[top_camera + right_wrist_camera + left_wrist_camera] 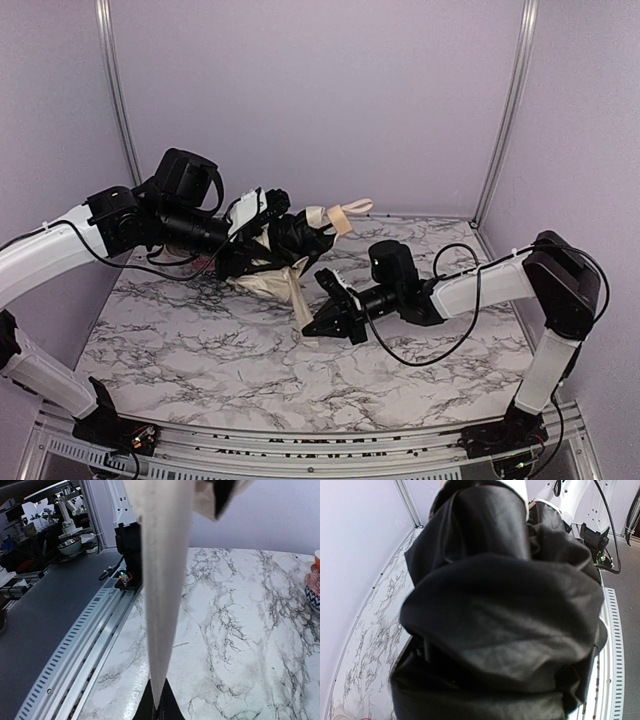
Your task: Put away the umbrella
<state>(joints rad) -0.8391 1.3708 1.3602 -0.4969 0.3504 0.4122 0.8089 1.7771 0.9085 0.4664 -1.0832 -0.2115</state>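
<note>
Umbrella [500,620] bunched in left hand [266,219]; right hand [157,706] pinches cream fold.

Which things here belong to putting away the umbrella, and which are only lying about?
Belong to the job:
- umbrella, carried by the left gripper
- its cream flap, pinched in the right gripper

Lying about:
- red and blue patterned thing on the table, cut off by the edge of the right wrist view, so too little shows to name it
</note>
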